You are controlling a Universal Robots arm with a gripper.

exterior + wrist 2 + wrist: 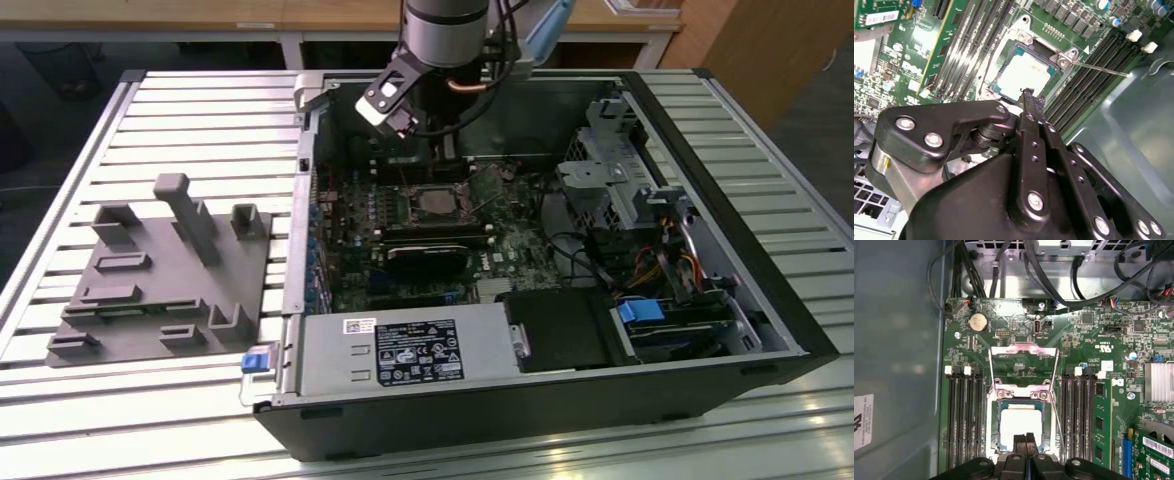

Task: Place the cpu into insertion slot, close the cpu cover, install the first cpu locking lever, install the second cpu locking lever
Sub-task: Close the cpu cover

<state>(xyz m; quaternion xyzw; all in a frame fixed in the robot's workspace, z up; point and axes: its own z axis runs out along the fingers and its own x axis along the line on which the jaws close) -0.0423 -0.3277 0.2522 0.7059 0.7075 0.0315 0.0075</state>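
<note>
Claw [1026, 437]: pressed together, pinching nothing; hovers at near edge of chip.
Chip [1019, 425]: pale square, sits flat in socket [996, 412], straight ahead of claw tips.
Cover [1023, 352]: silver frame, stands open farther ahead, beyond chip; hinge apparently at socket's far edge.
Lever wires [1055, 390]: flank socket on both sides of claw, unlatched, long axes running away from claw.

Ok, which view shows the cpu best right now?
The first wrist view: the cpu sits square-on in the insertion slot, one edge hidden by the end effector. The second wrist view shows it at a slant; the exterior view shows it small.
</note>
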